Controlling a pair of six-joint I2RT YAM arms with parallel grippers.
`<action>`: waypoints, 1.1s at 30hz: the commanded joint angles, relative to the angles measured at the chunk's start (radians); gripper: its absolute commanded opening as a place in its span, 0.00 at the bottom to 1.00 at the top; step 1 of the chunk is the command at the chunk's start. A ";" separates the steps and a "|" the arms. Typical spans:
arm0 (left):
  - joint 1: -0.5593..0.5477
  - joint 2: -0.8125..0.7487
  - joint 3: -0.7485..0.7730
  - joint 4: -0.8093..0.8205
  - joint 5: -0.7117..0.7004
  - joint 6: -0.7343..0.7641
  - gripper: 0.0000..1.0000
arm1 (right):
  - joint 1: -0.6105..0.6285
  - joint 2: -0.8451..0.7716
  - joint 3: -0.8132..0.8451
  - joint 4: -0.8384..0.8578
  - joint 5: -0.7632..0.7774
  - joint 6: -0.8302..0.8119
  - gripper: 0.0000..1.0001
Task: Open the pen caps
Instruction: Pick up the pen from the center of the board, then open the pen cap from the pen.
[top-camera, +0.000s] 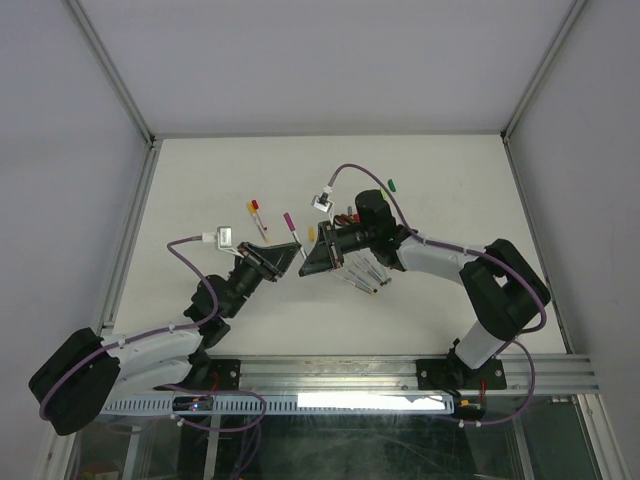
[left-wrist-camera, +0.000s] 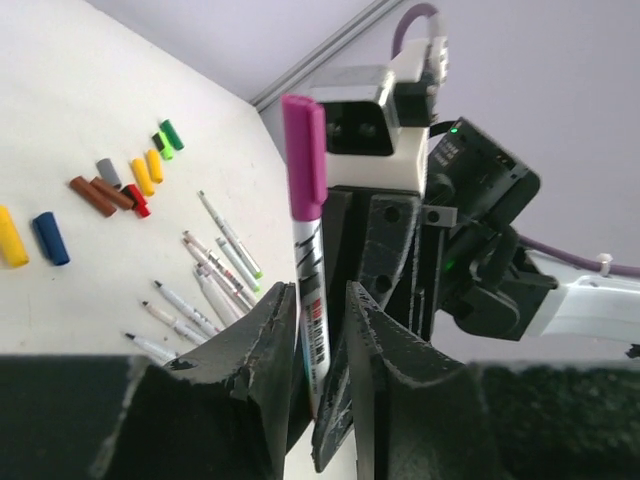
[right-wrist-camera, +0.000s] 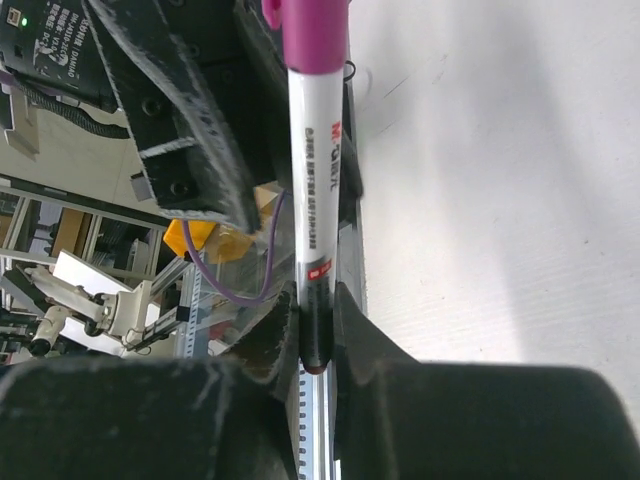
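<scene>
A white pen (left-wrist-camera: 311, 300) with a magenta cap (left-wrist-camera: 303, 150) stands between the two grippers in mid-air. My right gripper (right-wrist-camera: 315, 300) is shut on the pen's dark tail end, with the magenta cap (right-wrist-camera: 315, 35) at the far end. My left gripper (left-wrist-camera: 320, 295) has its jaws slightly apart around the barrel, with a gap on one side. In the top view the left gripper (top-camera: 285, 256) and the right gripper (top-camera: 315, 258) meet tip to tip under the cap (top-camera: 290, 219). Loose pen caps lie on the table: yellow (left-wrist-camera: 10, 236), blue (left-wrist-camera: 50, 238), brown (left-wrist-camera: 92, 196), orange (left-wrist-camera: 143, 176), green (left-wrist-camera: 172, 134).
Several uncapped white pen barrels (left-wrist-camera: 215, 275) lie in a row under the right arm, also in the top view (top-camera: 365, 275). Two pens, one with a red cap and one with a yellow cap, lie to the left, a green cap (top-camera: 392, 185) at the back right. Frame posts border the white table (top-camera: 450, 180).
</scene>
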 joint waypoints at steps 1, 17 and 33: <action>0.002 0.022 0.036 -0.025 0.004 0.033 0.25 | -0.002 -0.021 0.046 0.021 0.003 -0.043 0.00; 0.076 -0.066 0.017 -0.051 0.074 0.074 0.97 | -0.057 0.005 0.153 -0.267 -0.085 -0.262 0.00; 0.255 0.068 0.280 -0.225 0.297 0.036 0.73 | -0.043 -0.028 0.215 -0.483 -0.019 -0.456 0.00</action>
